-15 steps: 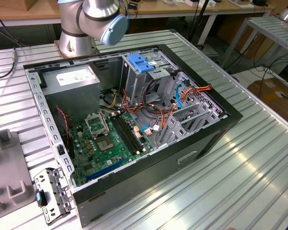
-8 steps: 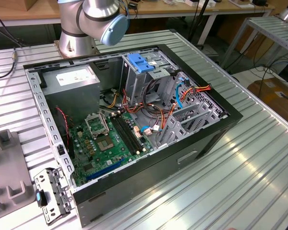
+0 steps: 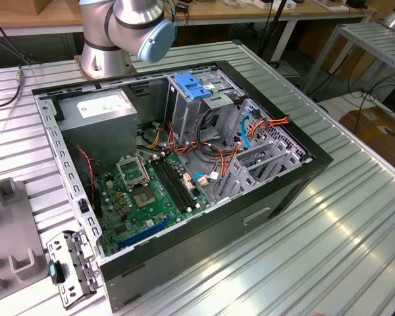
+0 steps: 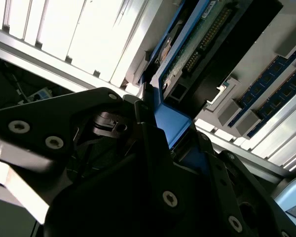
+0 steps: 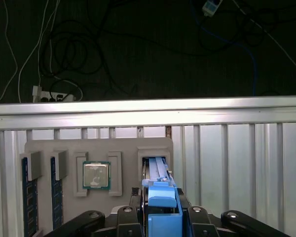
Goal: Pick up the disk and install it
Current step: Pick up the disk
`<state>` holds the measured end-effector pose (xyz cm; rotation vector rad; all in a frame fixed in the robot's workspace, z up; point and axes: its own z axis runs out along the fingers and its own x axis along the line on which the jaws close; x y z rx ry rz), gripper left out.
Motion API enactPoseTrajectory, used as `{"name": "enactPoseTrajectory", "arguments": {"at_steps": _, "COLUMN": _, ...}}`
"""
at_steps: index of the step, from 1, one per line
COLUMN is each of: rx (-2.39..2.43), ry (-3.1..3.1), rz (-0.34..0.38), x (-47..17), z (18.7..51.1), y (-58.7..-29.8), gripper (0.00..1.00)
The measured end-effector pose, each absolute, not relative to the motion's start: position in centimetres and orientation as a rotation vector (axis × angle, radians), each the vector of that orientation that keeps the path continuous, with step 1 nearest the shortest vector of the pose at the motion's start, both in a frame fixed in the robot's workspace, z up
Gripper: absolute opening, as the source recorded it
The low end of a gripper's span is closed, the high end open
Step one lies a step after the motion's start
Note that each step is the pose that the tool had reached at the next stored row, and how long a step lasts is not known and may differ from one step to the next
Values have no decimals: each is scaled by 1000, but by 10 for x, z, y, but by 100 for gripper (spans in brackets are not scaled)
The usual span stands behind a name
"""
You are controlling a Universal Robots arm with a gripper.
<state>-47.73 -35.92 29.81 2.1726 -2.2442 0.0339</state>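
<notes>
Over the grey tray, the claw pinches the disk edge-on, its blue rail clamped between both fingers.

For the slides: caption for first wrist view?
Wrist camera: fingers grip the disk by its blue rail at the grey tray, beside a processor chip and memory sticks.

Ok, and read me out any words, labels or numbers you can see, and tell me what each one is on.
Nothing reads clearly enough to quote.
White sticker on the power supply box: print too small.
Motherboard: markings too small.
Disk, circuit board side: no text to read.
Processor chip on the grey tray: markings blurred.
</notes>
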Motion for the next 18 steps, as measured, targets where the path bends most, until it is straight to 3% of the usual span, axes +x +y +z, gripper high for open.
{"name": "enactPoseTrajectory", "arguments": {"at_steps": 18, "rx": 2173, "ry": -2244, "rz": 34, "x": -477, "z": 324, "y": -359, "gripper": 37}}
